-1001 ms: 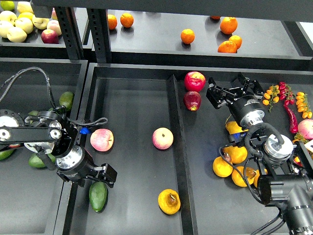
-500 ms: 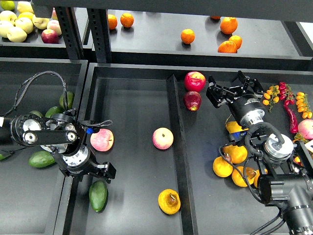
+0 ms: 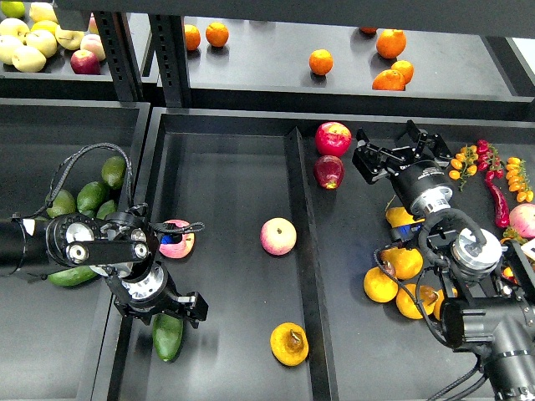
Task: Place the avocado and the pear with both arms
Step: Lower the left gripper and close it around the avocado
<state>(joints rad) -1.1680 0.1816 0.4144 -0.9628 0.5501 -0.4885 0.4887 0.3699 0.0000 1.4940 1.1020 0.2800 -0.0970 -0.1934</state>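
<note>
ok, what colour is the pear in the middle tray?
Yellow-orange pear with a dark brown blotch; head view shows it best.

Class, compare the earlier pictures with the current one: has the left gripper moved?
Yes. The left gripper has moved toward the near edge, nearing the avocado, which has stayed put.
</note>
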